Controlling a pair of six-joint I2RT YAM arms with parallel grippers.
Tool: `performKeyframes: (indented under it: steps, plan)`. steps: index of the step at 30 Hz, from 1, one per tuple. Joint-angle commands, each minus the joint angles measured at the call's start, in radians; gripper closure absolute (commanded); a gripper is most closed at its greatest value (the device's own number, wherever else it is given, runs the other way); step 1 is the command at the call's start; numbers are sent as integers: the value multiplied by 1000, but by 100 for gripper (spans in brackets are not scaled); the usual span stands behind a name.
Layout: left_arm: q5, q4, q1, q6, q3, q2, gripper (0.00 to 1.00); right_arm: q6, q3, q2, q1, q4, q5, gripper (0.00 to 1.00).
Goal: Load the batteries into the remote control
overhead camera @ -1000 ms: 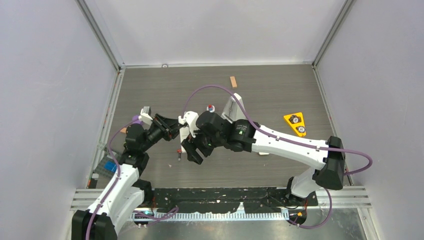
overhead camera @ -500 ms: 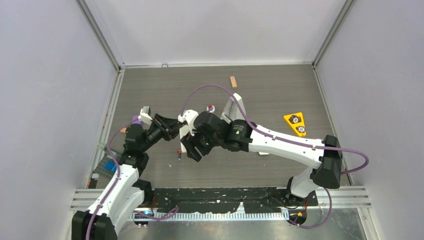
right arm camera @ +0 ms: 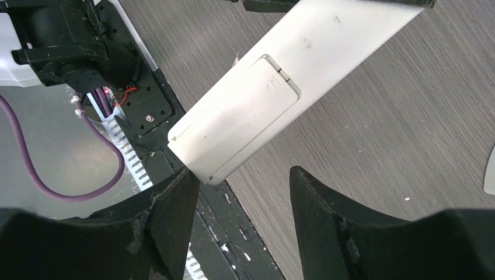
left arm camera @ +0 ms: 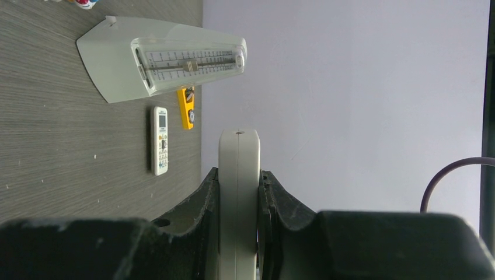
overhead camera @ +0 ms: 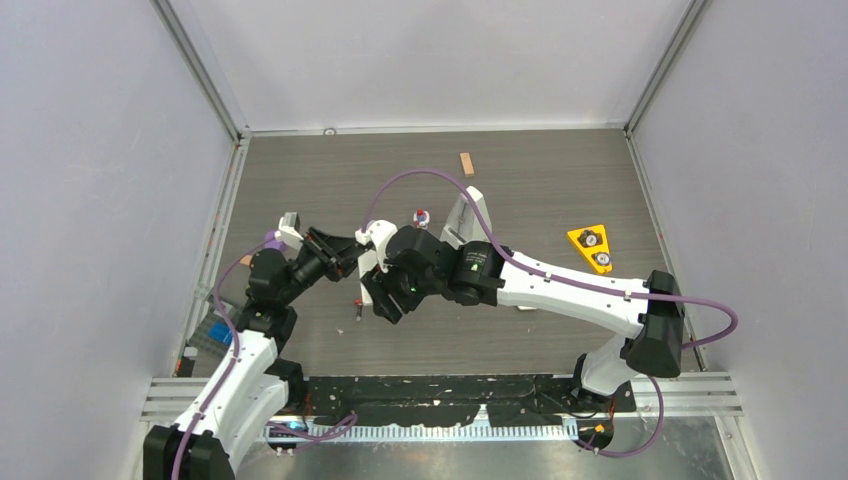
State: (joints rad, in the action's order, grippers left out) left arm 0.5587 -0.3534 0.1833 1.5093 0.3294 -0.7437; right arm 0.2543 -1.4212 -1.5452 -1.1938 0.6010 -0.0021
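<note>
Remote control (right arm camera: pixel 274 93), upper end off-frame

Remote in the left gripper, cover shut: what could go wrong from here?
1. The left gripper holds the remote at one end only. A push from the right gripper at the free end could twist it loose.
2. One right finger sits at the remote's corner, so closing may catch the body, not the cover.
</note>
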Motion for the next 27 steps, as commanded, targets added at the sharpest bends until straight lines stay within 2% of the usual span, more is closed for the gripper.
performKeyframes:
  steps: [1, 27]
  plan:
    - [32, -27, 4, 2, 19, 24, 100, 28, -41, 1, 8, -40, 66, 38]
    - [37, -7, 4, -8, 17, 42, 100, 102, -62, -43, 56, -21, 58, 42]
